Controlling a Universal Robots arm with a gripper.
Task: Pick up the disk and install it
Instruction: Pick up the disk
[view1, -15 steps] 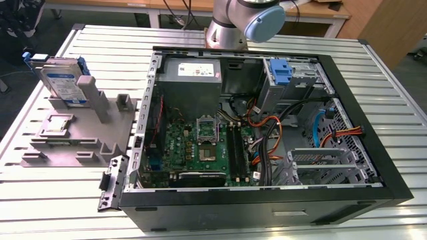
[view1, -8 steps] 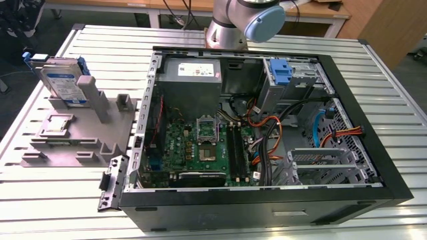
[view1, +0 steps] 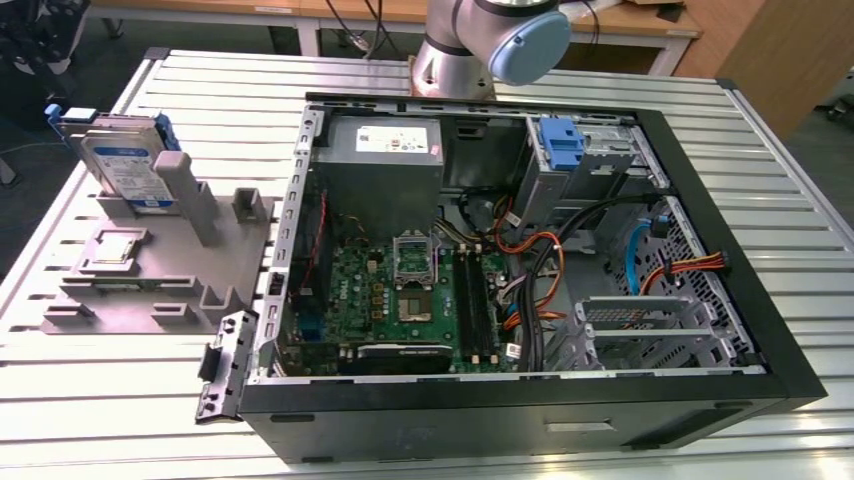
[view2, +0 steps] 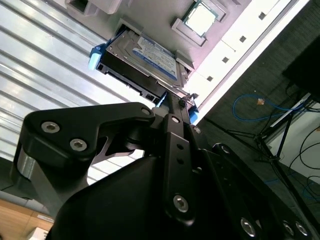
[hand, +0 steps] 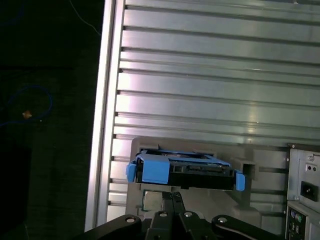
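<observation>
- The disk (view1: 131, 165) stands on edge in a grey holder (view1: 174, 270) on the tabletop (view1: 240, 80), towards the exterior view's left, beside the open computer case (view1: 747, 330).
- In both wrist views the gripper (hand: 173, 196) points at the disk's blue-framed edge, not touching it.
- The gripper's fingertips meet; it is closed and holds nothing.

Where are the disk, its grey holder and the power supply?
disk (view1: 123, 163), exterior view, on its white-and-blue label.
grey holder (view1: 167, 262), exterior view, on a bare part of its base.
power supply (view1: 384, 142), exterior view, on its white sticker.
</observation>
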